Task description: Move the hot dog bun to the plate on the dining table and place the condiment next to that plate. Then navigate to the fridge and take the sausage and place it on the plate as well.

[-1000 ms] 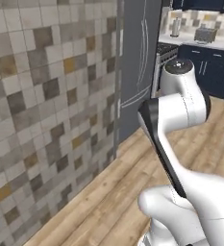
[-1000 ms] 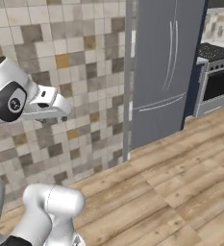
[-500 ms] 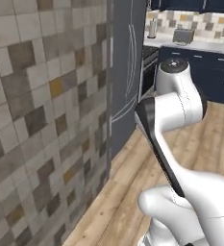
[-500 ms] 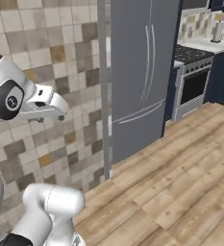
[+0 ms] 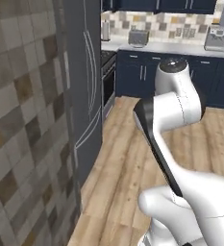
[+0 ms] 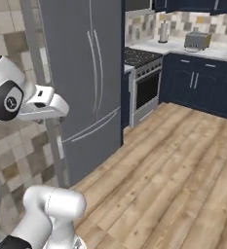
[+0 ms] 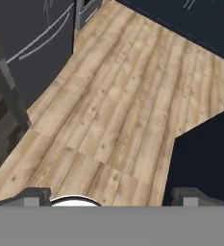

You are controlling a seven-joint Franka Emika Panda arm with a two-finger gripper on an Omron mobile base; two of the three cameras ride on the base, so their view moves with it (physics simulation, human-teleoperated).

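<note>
The tall grey fridge [image 6: 85, 82] stands shut, its two long curved handles side by side. It rises at the left of the left base view [image 5: 87, 96] and fills the upper left corner of the hand view [image 7: 31, 43]. My gripper [image 7: 113, 196] is open with nothing between its dark fingertips [image 7: 36, 194], and it looks down at the wooden floor beside the fridge. In the right base view the hand [image 6: 44, 103] is held out at mid height toward the fridge door. The hot dog bun, plate, dining table, condiment and sausage are out of view.
A tiled wall [image 5: 22, 144] runs along the left up to the fridge. Right of the fridge is a steel oven [image 6: 144, 82], then navy cabinets [image 6: 202, 82] with a toaster [image 6: 198, 41] on top. Wooden floor [image 6: 183, 160] lies open ahead. A dark navy block [image 7: 205, 158] shows at right.
The whole picture has shifted: the base has driven on along the tiled wall, so the fridge has moved left in the picture and more of the cabinets has come into view. The gripper stays open.
</note>
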